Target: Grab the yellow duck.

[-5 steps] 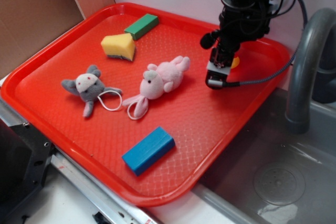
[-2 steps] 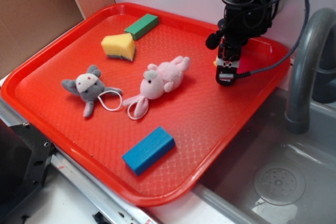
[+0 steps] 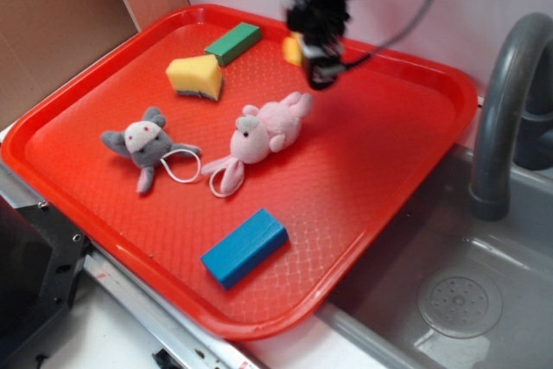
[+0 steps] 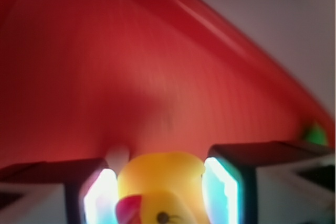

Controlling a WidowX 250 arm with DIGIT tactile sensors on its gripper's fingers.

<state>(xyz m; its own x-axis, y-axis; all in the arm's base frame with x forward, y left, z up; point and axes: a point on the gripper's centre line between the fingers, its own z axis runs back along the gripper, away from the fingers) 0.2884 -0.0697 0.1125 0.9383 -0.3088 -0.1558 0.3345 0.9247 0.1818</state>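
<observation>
One red tray (image 3: 363, 179) carries everything, and going left to right across it there is one grey plush mouse (image 3: 143, 144), one yellow sponge (image 3: 195, 76), one green block (image 3: 232, 43), one blue block (image 3: 244, 246) near the front edge, and one pink plush rabbit (image 3: 263, 133). Next comes the one yellow duck (image 3: 294, 49), seen from outside only as a small yellow patch above the back part of the tray, right of the green block, mostly hidden behind the blurred black arm. The wrist view shows it better: the duck (image 4: 160, 187) sits between the two fingers (image 4: 223, 190) of the pincer (image 4: 160, 192), which is pinching it on both sides, its red beak and one dark eye low in the picture and its body cut off at the bottom edge. From outside the pincer (image 3: 318, 62) is smeared by motion blur. At the far right a grey faucet (image 3: 501, 110) curves over a steel sink (image 3: 458, 300).
</observation>
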